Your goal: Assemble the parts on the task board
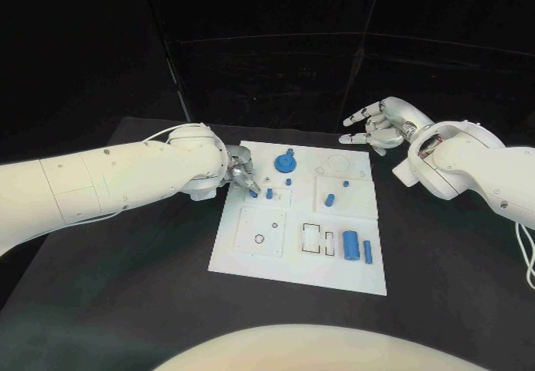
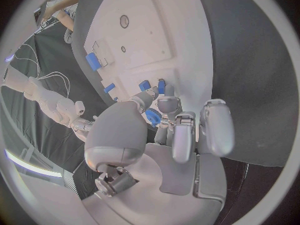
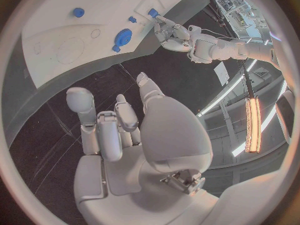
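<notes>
Black table (image 1: pixel 134 294) under dark surroundings, white task board (image 1: pixel 301 263) lying flat in the middle. Your left hand (image 1: pixel 242 178) sits at the board's left edge, fingertips down on a small blue part (image 1: pixel 254 194) by a square recess; in the left wrist view the fingers (image 2: pixel 167 105) close around a small blue piece (image 2: pixel 153 117), so you are pinching it, thumb and fingers pressed in. Your right hand (image 1: pixel 379 124) hovers off the board past its far right corner, above the table, fingers loosely apart and curled a little, holding nothing; right wrist view confirms the empty palm (image 3: pixel 134 135). On the board you have: a round blue gear-like part (image 1: pixel 287 163) near the far edge, a ring outline (image 1: pixel 338 163) just right of it, a small blue peg (image 1: pixel 287 182) below the gear, a tilted blue peg (image 1: pixel 329 201) in the middle right panel, and a small peg (image 1: pixel 345 184) near it. Near edge: a large blue cylinder (image 1: pixel 351 246) beside a thin blue bar (image 1: pixel 367 250), both lying flat and close together, with white slots (image 1: pixel 317 238) to their left.
</notes>
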### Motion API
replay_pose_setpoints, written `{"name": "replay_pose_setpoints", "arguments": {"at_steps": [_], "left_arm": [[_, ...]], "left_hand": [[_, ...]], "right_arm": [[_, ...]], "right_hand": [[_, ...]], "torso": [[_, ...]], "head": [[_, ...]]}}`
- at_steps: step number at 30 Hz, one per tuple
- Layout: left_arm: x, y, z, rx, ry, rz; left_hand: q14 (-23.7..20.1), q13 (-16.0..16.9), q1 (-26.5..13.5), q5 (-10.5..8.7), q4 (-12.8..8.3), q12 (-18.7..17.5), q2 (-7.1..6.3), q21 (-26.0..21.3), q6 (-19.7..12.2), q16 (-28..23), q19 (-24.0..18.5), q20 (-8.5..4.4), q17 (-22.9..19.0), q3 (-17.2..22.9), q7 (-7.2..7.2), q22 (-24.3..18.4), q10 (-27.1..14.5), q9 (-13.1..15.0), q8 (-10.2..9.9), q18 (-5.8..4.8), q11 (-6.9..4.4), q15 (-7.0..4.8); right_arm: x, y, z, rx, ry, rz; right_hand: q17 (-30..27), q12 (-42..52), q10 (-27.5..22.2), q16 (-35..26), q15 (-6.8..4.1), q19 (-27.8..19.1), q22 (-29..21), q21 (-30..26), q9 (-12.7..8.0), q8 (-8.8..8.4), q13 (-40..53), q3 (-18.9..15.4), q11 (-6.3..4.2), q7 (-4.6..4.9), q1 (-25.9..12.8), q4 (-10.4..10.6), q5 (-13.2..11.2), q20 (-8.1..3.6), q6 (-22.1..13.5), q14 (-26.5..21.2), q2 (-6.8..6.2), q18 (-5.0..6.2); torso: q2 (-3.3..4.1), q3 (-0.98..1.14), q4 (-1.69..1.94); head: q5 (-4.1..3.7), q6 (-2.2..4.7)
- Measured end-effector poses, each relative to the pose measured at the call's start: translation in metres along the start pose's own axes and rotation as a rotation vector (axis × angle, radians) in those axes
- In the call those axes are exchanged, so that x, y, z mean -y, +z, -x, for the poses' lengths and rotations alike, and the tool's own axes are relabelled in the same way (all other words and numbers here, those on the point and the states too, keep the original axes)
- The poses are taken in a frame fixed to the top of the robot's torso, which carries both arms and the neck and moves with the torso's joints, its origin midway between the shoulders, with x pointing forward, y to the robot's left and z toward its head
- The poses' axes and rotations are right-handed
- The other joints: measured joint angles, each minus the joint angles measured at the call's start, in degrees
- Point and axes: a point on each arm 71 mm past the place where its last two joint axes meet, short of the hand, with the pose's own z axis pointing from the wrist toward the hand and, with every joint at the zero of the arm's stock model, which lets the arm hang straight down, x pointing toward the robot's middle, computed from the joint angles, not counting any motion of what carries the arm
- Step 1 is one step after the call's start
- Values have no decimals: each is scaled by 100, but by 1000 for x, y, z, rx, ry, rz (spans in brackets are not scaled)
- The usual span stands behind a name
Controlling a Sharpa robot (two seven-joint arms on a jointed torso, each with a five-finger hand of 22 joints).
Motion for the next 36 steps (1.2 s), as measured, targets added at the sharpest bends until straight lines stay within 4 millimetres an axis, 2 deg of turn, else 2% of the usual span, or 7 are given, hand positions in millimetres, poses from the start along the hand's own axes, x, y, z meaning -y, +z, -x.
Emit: {"name": "replay_pose_setpoints", "arguments": {"at_steps": [21,36], "left_arm": [[1,-1,-1,-8,9,-3],[5,5,2,-34,26,4]], "left_hand": [[0,-6,-27,-10,16,-1,-6,31,19,0,0,0,0,17,-18,33,38,34,39,0,-17,0],[0,-33,-78,-1,72,-2,4,57,1,0,19,-19,0,72,-41,89,70,90,107,0,-29,0]], "right_arm": [[0,1,-1,-2,0,1],[0,1,-1,-3,0,1]], "right_hand": [[0,0,0,0,0,0,0,0,0,0,-1,0,0,0,0,0,0,0,0,0,0,0],[-1,0,0,0,0,0,0,0,0,0,-2,0,0,0,0,0,0,0,0,0,0,0]], "torso": [[3,-4,1],[3,3,-2]], "head": [[10,-16],[-3,-35]]}}
